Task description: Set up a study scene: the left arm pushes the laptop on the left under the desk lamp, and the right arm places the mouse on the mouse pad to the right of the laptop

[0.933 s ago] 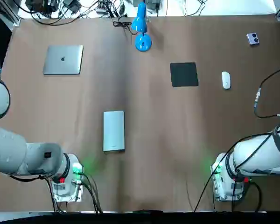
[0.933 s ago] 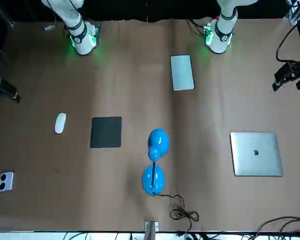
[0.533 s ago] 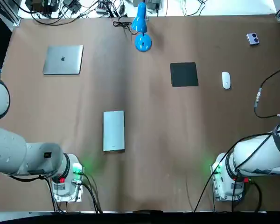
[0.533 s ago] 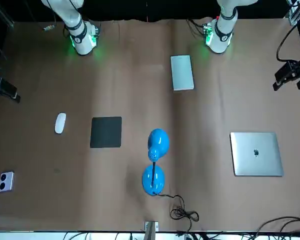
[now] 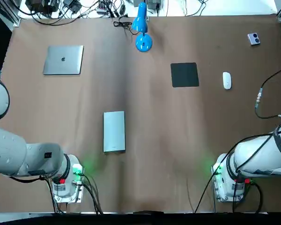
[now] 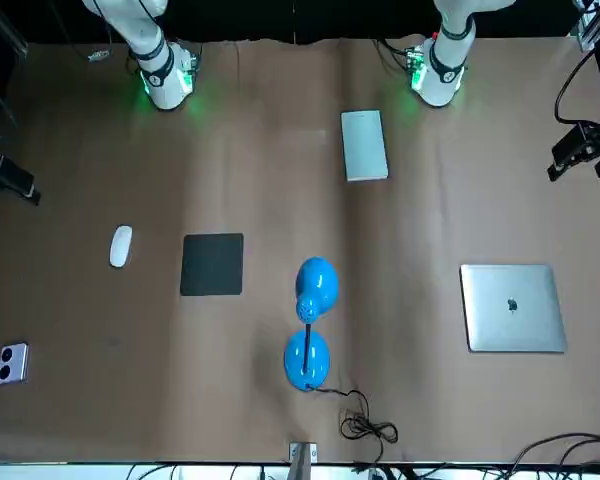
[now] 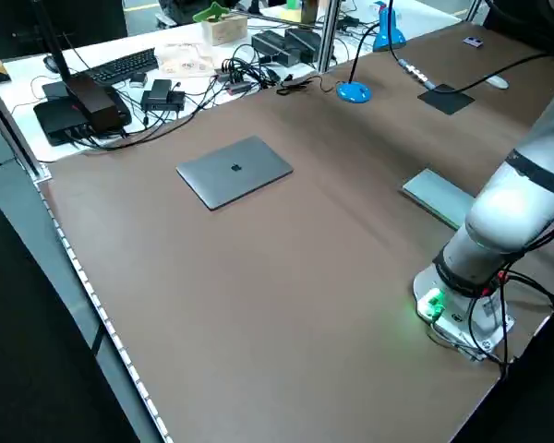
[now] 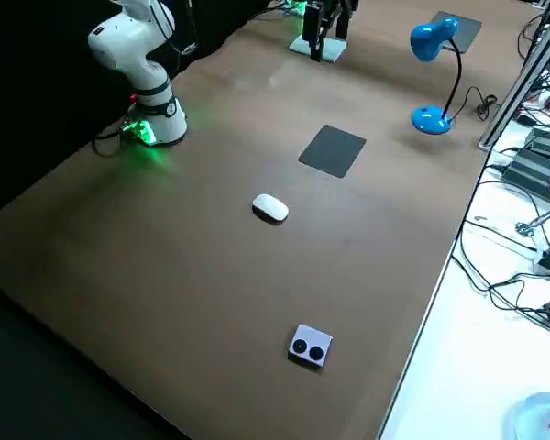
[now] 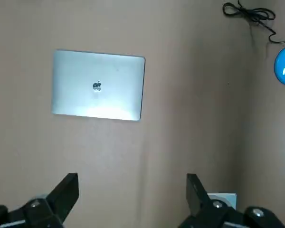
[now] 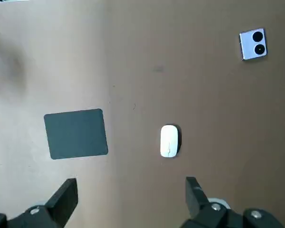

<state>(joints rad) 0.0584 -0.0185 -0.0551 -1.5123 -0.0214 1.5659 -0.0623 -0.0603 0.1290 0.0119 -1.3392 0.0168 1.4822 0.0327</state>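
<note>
Far left, laptop (image 5: 63, 60) — mouse (image 5: 227, 80) near mouse pad (image 5: 184, 74)

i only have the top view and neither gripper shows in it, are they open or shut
Observer: The left gripper is open and empty, raised over the table with the closed laptop in its sight.
Operator: and the right
Observer: The right gripper is open and empty too, raised with the mouse in its sight.
Operator: is there room under the lamp head
Observer: From the right side, the desk lamp holds its head up on a thin curved neck, well clear of the table.
</note>
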